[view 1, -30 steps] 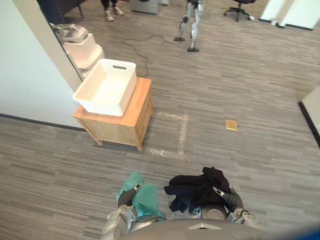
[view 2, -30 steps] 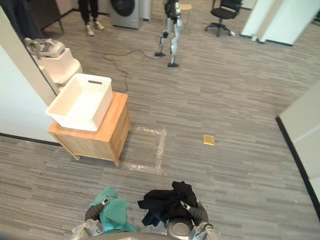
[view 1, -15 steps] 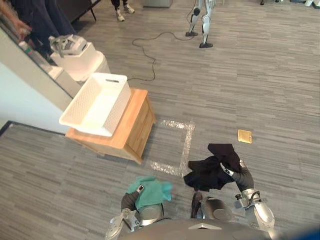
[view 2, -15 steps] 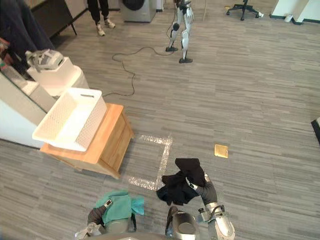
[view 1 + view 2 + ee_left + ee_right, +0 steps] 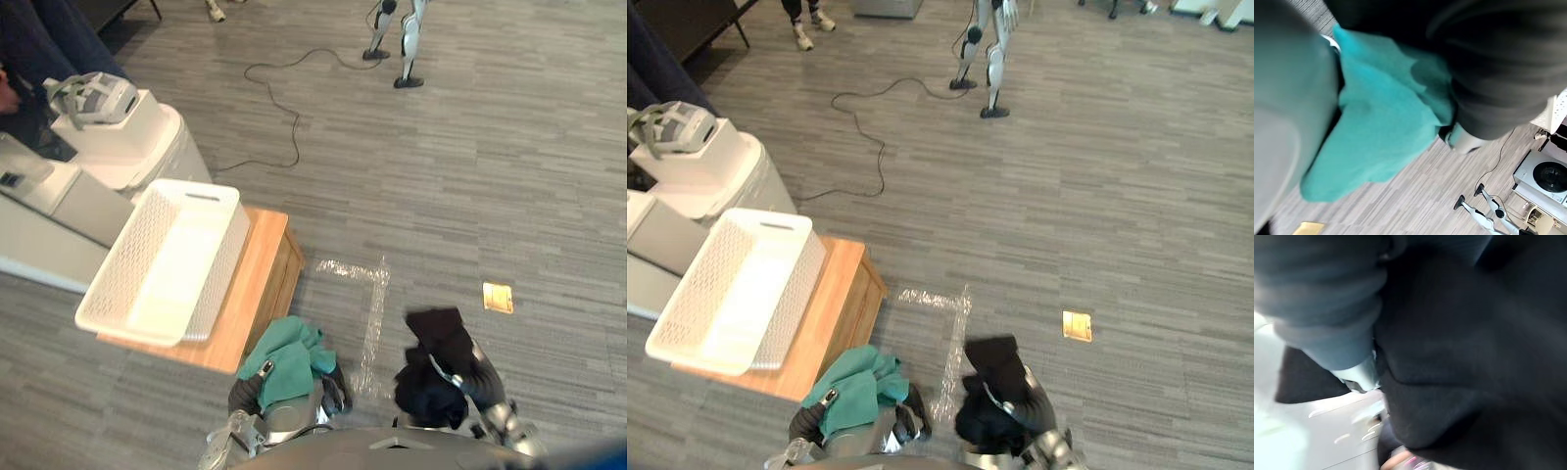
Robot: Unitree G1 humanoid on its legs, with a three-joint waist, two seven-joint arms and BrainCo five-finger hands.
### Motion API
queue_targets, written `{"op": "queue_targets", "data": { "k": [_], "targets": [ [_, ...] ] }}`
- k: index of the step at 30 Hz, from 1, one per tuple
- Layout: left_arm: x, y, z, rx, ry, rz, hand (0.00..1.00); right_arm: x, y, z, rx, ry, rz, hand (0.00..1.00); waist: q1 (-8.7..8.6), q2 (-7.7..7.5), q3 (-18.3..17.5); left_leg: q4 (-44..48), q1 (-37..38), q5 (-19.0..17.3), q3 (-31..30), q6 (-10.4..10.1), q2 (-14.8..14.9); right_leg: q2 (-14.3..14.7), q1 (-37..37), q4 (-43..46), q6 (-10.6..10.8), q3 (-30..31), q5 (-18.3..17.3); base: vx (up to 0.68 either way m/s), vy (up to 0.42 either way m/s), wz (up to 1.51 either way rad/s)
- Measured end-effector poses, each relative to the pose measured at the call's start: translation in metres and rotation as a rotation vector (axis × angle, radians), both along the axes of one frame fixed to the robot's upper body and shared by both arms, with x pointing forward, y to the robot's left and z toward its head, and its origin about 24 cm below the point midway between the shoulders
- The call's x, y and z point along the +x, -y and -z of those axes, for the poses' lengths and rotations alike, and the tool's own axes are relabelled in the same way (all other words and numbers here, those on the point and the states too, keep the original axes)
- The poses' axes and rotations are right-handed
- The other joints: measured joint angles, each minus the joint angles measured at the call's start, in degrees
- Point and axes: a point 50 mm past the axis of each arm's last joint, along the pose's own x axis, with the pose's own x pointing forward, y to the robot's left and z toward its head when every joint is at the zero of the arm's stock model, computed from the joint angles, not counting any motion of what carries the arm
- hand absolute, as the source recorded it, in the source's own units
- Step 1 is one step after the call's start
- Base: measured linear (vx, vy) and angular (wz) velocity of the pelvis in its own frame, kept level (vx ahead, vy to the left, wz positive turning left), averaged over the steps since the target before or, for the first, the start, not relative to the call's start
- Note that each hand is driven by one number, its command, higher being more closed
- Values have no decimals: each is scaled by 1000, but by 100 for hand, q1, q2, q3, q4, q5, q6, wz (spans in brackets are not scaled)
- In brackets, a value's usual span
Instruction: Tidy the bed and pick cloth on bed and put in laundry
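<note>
Teal cloth (image 5: pixel 289 357) gripped in our left hand (image 5: pixel 244 393) sits nearest the white basket (image 5: pixel 186 182), black cloth (image 5: pixel 433 388) clutched in our right hand (image 5: pixel 481 378) farther off.

Cloths, count 2: one teal cloth (image 5: pixel 289 357) gripped in the left hand (image 5: pixel 245 394), one black cloth (image 5: pixel 436 333) gripped in the right hand (image 5: pixel 480 380). One white mesh basket (image 5: pixel 220 245) sits on one wooden counter (image 5: pixel 263 294); one white unit (image 5: pixel 137 147) carries one grey headset (image 5: pixel 93 96). Floor items: one brass plate (image 5: pixel 498 297), one clear-tape outline (image 5: pixel 374 294), one pair of robot legs (image 5: pixel 397 39), one pair of shoes (image 5: pixel 803 37) on a person.
</note>
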Motion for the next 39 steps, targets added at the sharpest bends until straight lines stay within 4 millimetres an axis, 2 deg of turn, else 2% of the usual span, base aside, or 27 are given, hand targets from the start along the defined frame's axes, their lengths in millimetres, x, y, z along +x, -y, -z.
{"op": "queue_targets", "data": {
  "k": [1,3,4,6,7,9,10,11,12,13,14,15,16,18,20,24,25,28,31,35,37,38,39],
  "targets": [
    [4,-1,-3,2,26,-25,100,-4,-6,5,-63,-41,4,100,-29,9,0,-116,251,-23,-158,-10,-43,21,-148,249,-58,51,-55,502,140,79],
    [11,-5,-9,0,80,-85,100,-12,-12,25,-16,-280,-28,100,-149,-7,-15,-322,564,-17,-517,-18,-95,113,-390,239,-81,34,-191,358,38,113],
    [25,-8,-14,18,121,-122,100,-29,-13,43,-1,-424,-39,100,-284,-32,20,-399,776,-18,-962,-19,-108,232,-603,-143,-187,83,-295,354,-39,145],
    [41,-11,-23,33,175,-155,100,-30,-9,41,15,-413,-18,100,-403,-38,24,-456,856,-26,-1452,-35,-115,424,-846,-799,-213,386,-299,324,-84,168],
    [58,-10,-35,37,242,-162,100,-33,-9,37,46,-394,-1,100,-494,-41,22,-475,874,-62,-2010,-92,-140,658,-1007,-1476,-175,946,-249,284,-158,171],
    [68,-5,-46,36,296,-159,100,-35,-17,26,74,-344,-22,100,-480,-54,9,-522,925,-152,-2626,-205,-192,848,-1057,-2045,-142,1789,-81,271,-260,172],
    [72,-4,-50,52,312,-154,100,-36,-21,22,82,-329,-37,100,-487,-73,-18,-489,928,-222,-2807,-242,-202,866,-1043,-2231,-101,2028,5,185,-259,163],
    [69,-4,-56,90,329,-152,100,-35,-32,14,106,-293,-68,100,-451,-174,-96,-381,932,-383,-3106,-332,-258,877,-967,-2624,-110,2344,222,297,-408,144],
    [65,-6,-60,124,330,-160,100,-30,-45,4,127,-247,-110,100,-413,-285,-173,-193,948,-632,-3263,-480,-219,814,-832,-2703,-87,2282,433,315,-414,126],
    [62,-2,-58,124,313,-176,100,-25,-47,1,121,-223,-132,100,-408,-159,-231,-94,916,-733,-3200,-544,-59,835,-746,-2738,-152,2048,402,382,-456,117],
    [60,10,-61,111,314,-191,100,-15,-46,-8,93,-175,-144,100,-368,30,-297,-30,917,-707,-3035,-777,298,931,-565,-2815,-263,1690,342,313,-298,103],
    [64,21,-67,97,332,-204,100,1,-45,-16,79,-135,-140,100,-267,193,-354,-102,987,-612,-2923,-921,447,961,-421,-2849,-288,1424,336,302,-272,102],
    [65,25,-70,94,341,-212,100,8,-45,-19,75,-119,-138,100,-255,238,-379,-180,1027,-534,-2880,-962,497,970,-329,-2881,-292,1322,334,268,-240,96],
    [72,26,-85,98,392,-239,100,29,-47,-27,62,-95,-129,100,-121,265,-418,-447,1119,-225,-2862,-1101,632,1008,35,-3184,-400,1035,367,207,-183,79],
    [76,20,-96,105,439,-274,100,39,-48,-30,46,-93,-119,100,-18,278,-417,-426,1061,-145,-2530,-1133,722,1011,318,-3565,-460,748,424,145,-117,72],
    [85,20,-117,90,520,-259,100,48,-43,-44,11,-80,2,100,-10,162,-394,-256,608,82,-1126,-1013,701,716,762,-3954,-428,-351,445,87,-57,137],
    [86,20,-121,92,538,-252,100,51,-42,-46,1,-73,17,100,19,163,-394,-255,576,90,-1006,-1001,700,700,788,-3968,-428,-425,445,39,15,102],
    [81,18,-127,122,552,-210,100,68,-39,-59,-50,-20,91,100,165,172,-403,-592,592,264,-989,-831,557,631,956,-4093,-390,-677,468,63,35,74],
    [78,19,-133,115,566,-174,100,81,-36,-75,-60,27,155,100,187,174,-412,-1102,794,518,-1206,-811,435,588,1085,-4099,-364,-834,487,54,33,69],
    [76,18,-132,115,550,-140,100,94,-27,-84,-94,36,261,100,210,103,-497,-1217,933,539,-1364,-811,418,557,1251,-3893,-361,-913,489,20,23,47],
    [80,21,-133,107,551,-125,100,99,-18,-87,-103,21,332,100,181,76,-563,-1236,938,542,-1431,-811,425,480,1088,-3347,-361,-922,488,32,39,46],
    [85,24,-135,100,555,-107,100,101,-12,-87,-113,15,370,100,166,56,-552,-1236,965,545,-1509,-806,417,331,811,-2632,-362,-886,488,42,49,50],
    [89,24,-138,103,567,-93,100,103,-9,-89,-118,12,392,100,168,-34,-521,-1231,1063,544,-1520,-802,357,125,460,-1694,-451,-732,555,36,44,51]
  ]
}}
